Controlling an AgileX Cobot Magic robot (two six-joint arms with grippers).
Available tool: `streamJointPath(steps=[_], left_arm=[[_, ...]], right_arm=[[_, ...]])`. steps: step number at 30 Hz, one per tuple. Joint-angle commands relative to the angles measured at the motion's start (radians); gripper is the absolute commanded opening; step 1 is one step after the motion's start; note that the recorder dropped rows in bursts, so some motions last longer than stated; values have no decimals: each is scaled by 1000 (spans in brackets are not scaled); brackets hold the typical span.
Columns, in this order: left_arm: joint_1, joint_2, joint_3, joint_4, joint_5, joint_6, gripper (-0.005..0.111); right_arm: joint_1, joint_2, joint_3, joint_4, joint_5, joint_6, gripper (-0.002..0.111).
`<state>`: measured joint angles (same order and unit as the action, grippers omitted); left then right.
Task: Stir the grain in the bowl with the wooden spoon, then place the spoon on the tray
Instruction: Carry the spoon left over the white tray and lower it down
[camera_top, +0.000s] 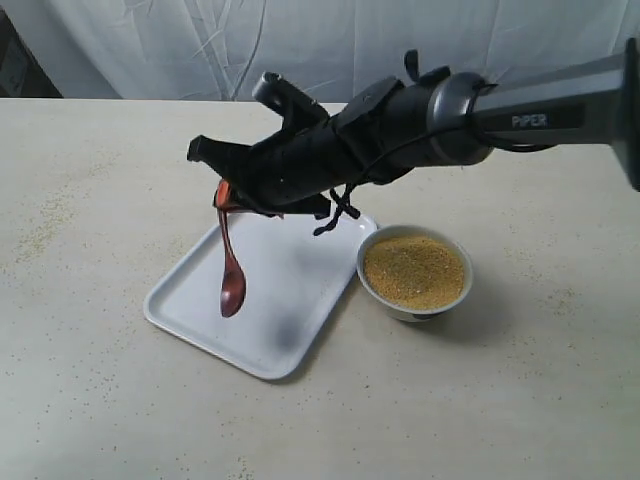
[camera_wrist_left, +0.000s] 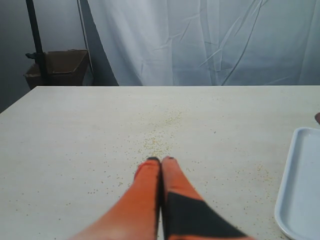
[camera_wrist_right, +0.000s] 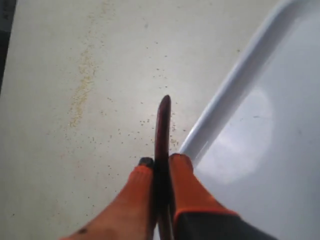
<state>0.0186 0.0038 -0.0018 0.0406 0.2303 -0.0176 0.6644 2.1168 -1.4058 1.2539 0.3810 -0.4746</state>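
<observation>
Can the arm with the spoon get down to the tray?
Probably yes. The right pincer holds the wooden spoon hanging over the tray, whose surface below looks bare, and the bowl sits off to the side.

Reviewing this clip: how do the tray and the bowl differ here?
The tray is flat, rectangular and low-rimmed; the bowl is round and deeper. The tray is the larger of the two; the bowl is smaller. The bowl is full of grain, while the tray holds no pile. The wooden spoon, held by the right gripper, hangs over the tray, not the bowl. Both are white and rest on the table.
</observation>
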Motion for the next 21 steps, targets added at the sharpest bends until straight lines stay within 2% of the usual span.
streamJointPath(steps=[1,6,9,17,18,19,21], left_arm=[[4,-4,2,5,1,0,0],[4,-4,2,5,1,0,0],[4,-4,2,5,1,0,0],[4,-4,2,5,1,0,0],[4,-4,2,5,1,0,0],[4,-4,2,5,1,0,0],[4,-4,2,5,1,0,0]], right_arm=[[-5,41,-12,16,-15,31,4],[-5,48,-12,-2,-41,26,37],[-5,48,-12,-54,-66,26,47],[-52,-19,-17,-219,-52,35,47],[-65,-62,-17,-303,-50,30,45],[-71,-84,-17,-394,-24,30,41],[-88,-133,-17,-635,121,30,19]])
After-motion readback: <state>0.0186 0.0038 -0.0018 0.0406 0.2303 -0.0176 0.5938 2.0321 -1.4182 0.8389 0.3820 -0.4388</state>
